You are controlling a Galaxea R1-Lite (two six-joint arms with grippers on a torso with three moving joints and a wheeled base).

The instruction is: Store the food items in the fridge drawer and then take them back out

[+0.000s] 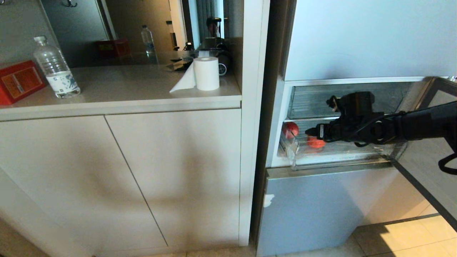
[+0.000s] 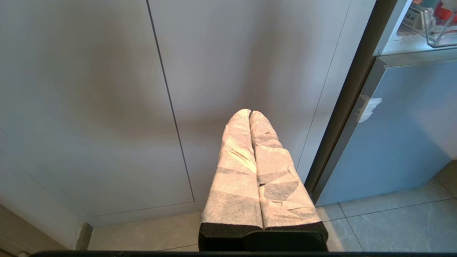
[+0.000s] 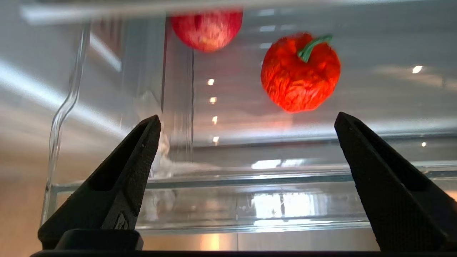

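Observation:
The clear fridge drawer (image 1: pixel 342 157) is pulled out of the pale blue-grey fridge. Two food items lie in it: a red apple (image 1: pixel 290 129) at its far left end and a wrinkled red pepper-like fruit (image 1: pixel 316 142) with a green stem beside it. My right gripper (image 1: pixel 308 132) reaches in from the right and hangs just above the pepper, apart from it. In the right wrist view the right gripper (image 3: pixel 248 119) stands wide open and empty, over the drawer's front lip (image 3: pixel 250 214), with the pepper (image 3: pixel 300 73) and the apple (image 3: pixel 207 30) beyond it. My left gripper (image 2: pixel 250 112) is shut, parked low before the cabinet doors.
A second clear drawer (image 1: pixel 310 101) sits just above. The flat blue bottom door (image 1: pixel 314 210) is below, and the open fridge door (image 1: pixel 428 167) is at the right. On the counter to the left stand a water bottle (image 1: pixel 55 67), a red box (image 1: pixel 19 82) and a paper roll (image 1: pixel 206 73).

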